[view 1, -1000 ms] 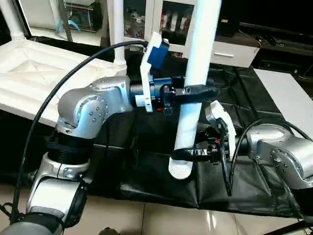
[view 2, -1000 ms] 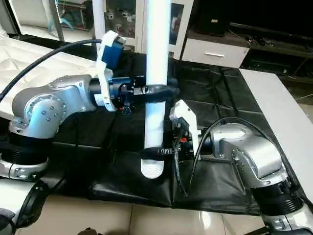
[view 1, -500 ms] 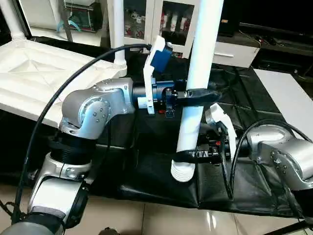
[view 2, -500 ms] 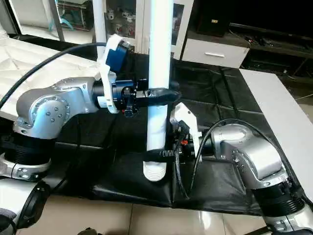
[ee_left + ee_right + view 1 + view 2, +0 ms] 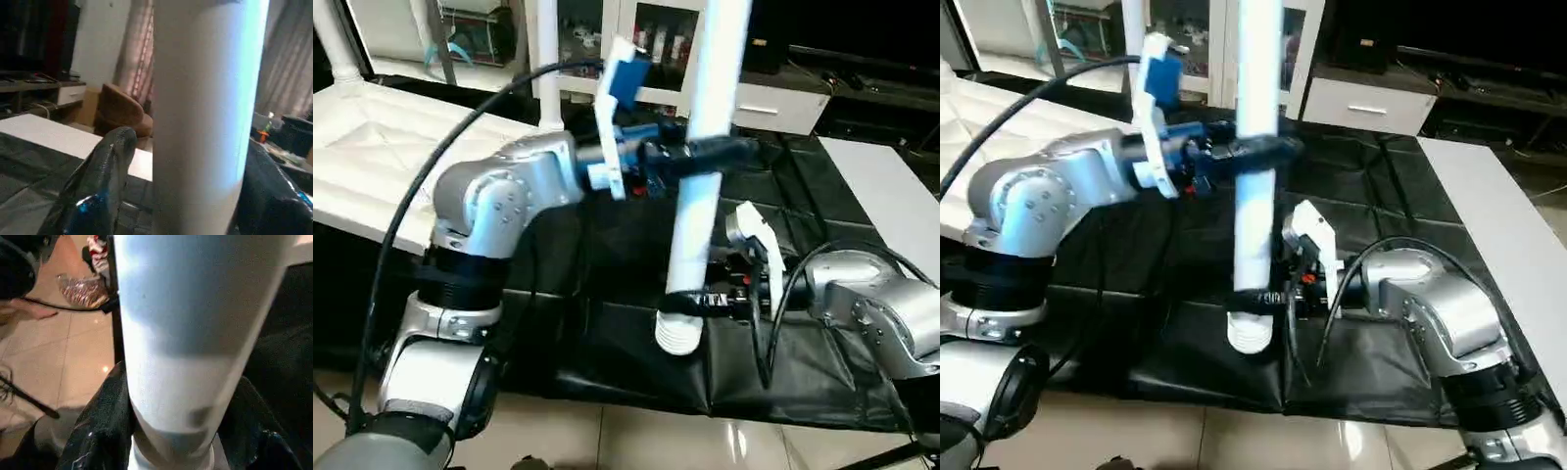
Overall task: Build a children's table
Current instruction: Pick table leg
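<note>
The white leg [image 5: 697,186] stands near upright, long axis twelve to six; right gripper [image 5: 697,300] clamps just above its ribbed foot, left gripper [image 5: 705,152] loosely straddles it higher up

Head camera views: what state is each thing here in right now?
white leg: upright, threaded end down.
left end effector: open, straddling the white leg higher up.
right end effector: shut on the white leg near its lower end.
table top: upside down, ribbed side up, fitted legs standing on it.
</note>
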Tool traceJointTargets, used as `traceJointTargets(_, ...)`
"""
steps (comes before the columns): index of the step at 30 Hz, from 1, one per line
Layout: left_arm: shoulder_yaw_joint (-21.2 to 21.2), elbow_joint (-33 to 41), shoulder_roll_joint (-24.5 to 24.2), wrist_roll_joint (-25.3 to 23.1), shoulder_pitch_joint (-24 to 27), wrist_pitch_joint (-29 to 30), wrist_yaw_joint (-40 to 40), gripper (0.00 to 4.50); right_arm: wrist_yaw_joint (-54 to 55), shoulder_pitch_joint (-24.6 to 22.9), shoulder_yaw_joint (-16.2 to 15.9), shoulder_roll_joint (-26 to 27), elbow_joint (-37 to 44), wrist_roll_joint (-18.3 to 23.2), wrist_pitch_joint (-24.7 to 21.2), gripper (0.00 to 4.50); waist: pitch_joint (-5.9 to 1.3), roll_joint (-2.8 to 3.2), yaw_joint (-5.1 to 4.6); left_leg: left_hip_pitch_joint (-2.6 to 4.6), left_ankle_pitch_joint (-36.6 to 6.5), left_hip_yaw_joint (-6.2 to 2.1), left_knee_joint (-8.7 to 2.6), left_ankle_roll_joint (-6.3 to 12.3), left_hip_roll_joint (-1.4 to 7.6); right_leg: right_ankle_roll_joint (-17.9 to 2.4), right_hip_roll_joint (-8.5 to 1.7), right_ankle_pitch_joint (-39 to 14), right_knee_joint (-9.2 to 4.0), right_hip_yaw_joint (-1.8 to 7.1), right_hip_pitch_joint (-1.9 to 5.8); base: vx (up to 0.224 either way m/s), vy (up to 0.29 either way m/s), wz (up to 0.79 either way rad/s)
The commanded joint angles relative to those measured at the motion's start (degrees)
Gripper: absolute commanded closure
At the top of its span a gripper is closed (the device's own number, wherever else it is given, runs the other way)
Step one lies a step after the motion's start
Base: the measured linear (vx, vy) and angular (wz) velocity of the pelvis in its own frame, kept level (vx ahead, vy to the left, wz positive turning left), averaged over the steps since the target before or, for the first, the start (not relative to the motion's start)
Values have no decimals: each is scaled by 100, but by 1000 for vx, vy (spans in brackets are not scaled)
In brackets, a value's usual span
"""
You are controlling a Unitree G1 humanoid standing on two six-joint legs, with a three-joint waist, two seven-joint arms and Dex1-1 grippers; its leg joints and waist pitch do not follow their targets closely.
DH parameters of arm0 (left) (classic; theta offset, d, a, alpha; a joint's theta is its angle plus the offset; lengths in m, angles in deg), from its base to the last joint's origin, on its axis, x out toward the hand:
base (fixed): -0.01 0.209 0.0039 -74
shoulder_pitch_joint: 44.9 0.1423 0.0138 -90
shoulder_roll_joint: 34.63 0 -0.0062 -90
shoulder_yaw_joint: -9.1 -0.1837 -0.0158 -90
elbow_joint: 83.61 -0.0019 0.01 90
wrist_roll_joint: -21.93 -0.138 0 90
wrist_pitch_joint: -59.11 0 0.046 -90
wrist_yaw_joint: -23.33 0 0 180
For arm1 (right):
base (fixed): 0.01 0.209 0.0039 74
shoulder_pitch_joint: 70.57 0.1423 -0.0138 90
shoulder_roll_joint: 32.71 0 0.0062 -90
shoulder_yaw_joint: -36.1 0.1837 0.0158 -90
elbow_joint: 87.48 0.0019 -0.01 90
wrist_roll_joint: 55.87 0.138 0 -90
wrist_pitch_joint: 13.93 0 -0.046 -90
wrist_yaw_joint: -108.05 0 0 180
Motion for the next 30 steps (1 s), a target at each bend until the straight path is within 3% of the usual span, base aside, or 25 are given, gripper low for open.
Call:
traceJointTargets(1,342,-78,-192,-29,43,96,-292,119,151,166,534,-42,10,176,25,264,-387,93,23,86,-732,153,-429,-41,-100,-1485,-47,-86,-313,27,344,0,0,0)
traceJointTargets(6,565,115,-422,-35,299,137,-407,78,614,312,971,10,-325,153,23,264,-379,120,0,84,-768,157,-442,-103,-107,-1473,-37,-164,-319,18,336,0,0,0)
traceJointTargets(7,635,317,-615,-68,575,134,-380,67,985,397,1275,144,-496,284,-107,264,-391,117,7,97,-718,156,-437,-105,-105,-1484,-43,-119,-307,18,332,0,0,0)
traceJointTargets(9,543,506,-773,-204,823,14,-293,62,1079,408,1441,251,-472,487,-243,264,-399,111,11,99,-669,157,-441,-89,-98,-1476,-42,-81,-301,14,336,0,0,0)
traceJointTargets(12,473,556,-791,-263,877,-28,-361,59,1074,393,1426,320,-421,546,-287,264,-394,149,12,114,-696,161,-447,-89,-94,-1447,-34,-85,-308,9,313,0,0,0)
traceJointTargets(15,505,522,-692,-321,807,-147,-529,59,1039,416,1362,376,-408,533,-282,264,-377,125,33,106,-827,167,-460,-130,-96,-1436,-45,-238,-325,10,314,0,0,0)
traceJointTargets(21,562,22,-452,-889,524,-637,-1336,59,1066,487,1334,482,-328,636,-348,264,-381,96,29,78,-748,160,-454,-140,-104,-1277,-55,-297,-336,21,334,0,0,0)
traceJointTargets(23,428,-183,-401,-1221,439,-764,-1640,59,993,429,1219,452,-260,560,-295,264,-382,54,30,68,-678,161,-452,-105,-101,-1229,-55,-258,-343,20,342,0,0,0)
traceJointTargets(24,374,-263,-372,-1328,405,-808,-1749,59,967,404,1166,440,-236,517,-265,264,-384,80,39,70,-616,154,-449,-97,-103,-1201,-56,-229,-336,20,338,0,0,0)
traceJointTargets(30,-48,-818,113,-1722,-63,-1178,-1970,59,955,398,869,579,-264,360,-166,264,-402,67,81,75,-483,165,-435,-95,-105,-1254,-72,-84,-330,25,331,0,0,0)
